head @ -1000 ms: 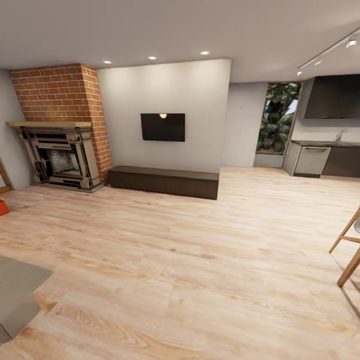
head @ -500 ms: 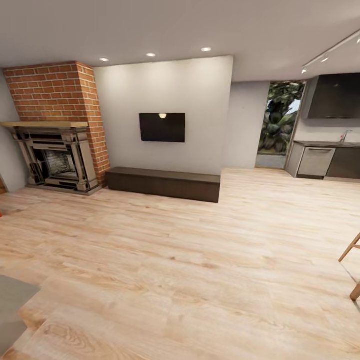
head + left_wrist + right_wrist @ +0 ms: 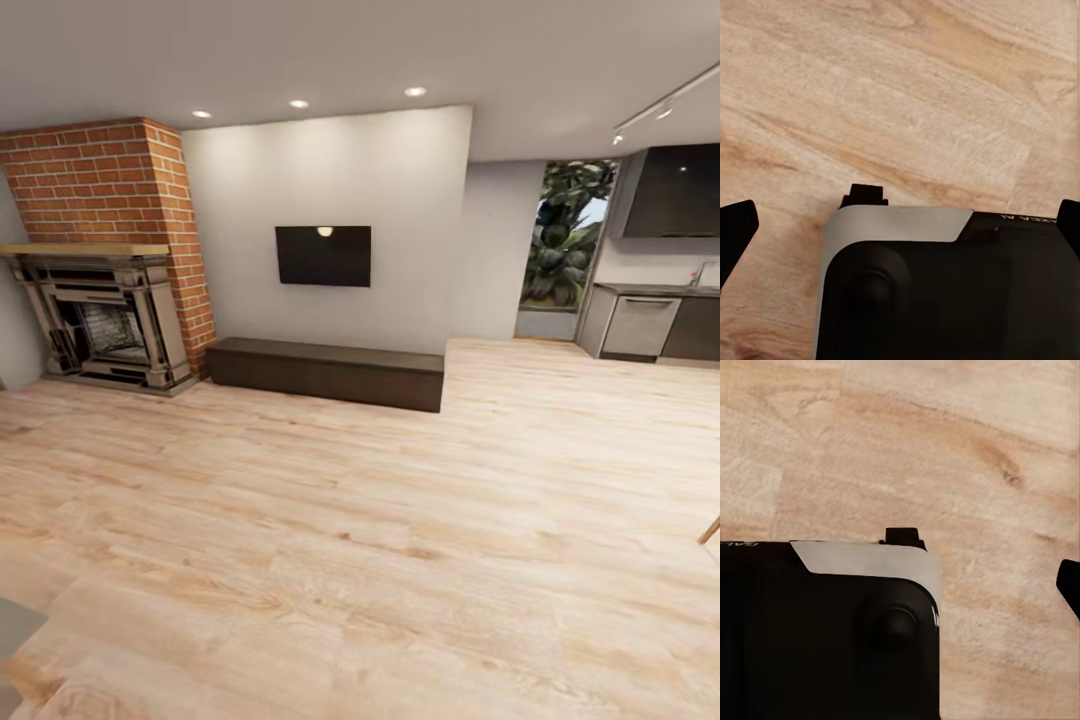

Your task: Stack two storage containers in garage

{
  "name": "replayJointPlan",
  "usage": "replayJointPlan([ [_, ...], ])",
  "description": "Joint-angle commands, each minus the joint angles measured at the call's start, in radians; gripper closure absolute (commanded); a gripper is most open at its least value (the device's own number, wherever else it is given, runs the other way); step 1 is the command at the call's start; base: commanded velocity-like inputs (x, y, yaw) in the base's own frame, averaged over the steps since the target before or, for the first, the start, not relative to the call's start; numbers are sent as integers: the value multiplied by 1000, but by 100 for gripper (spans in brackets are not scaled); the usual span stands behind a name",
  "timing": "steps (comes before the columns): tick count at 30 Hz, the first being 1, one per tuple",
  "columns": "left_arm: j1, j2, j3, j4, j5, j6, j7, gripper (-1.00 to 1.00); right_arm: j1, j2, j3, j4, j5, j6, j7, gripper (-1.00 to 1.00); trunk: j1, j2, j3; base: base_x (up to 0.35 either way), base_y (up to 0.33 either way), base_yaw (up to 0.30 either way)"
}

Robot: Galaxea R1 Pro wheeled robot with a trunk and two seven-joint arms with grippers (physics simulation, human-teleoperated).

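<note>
Head view gives us the living room: a light wood-plank floor point(image 3: 400, 520) runs from near to far, up to a pale wall point(image 3: 330, 180). At far left stands the brick fireplace point(image 3: 100, 270). A long dark bench point(image 3: 325, 372) sits against the wall beneath a black screen point(image 3: 323, 255). At far right we see kitchen cabinets point(image 3: 655, 325) beside a window point(image 3: 565, 245). Our left gripper point(image 3: 900, 217) hangs over the planks with fingers spread wide and empty. Our right gripper point(image 3: 900, 585) hangs likewise; one fingertip shows, so we cannot tell its state.
</note>
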Motion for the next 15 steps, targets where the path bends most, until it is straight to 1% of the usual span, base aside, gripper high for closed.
replayJointPlan([
  [1,-1,0,-1,1,10,-3,-6,-100,-1,1,8,3,-8,-5,0,-100,1,-1,-1,322,0,0],
  [15,-1,-1,-1,1,9,-4,-6,-100,-1,1,9,3,-8,-5,0,-100,1,-1,-1,322,0,3],
])
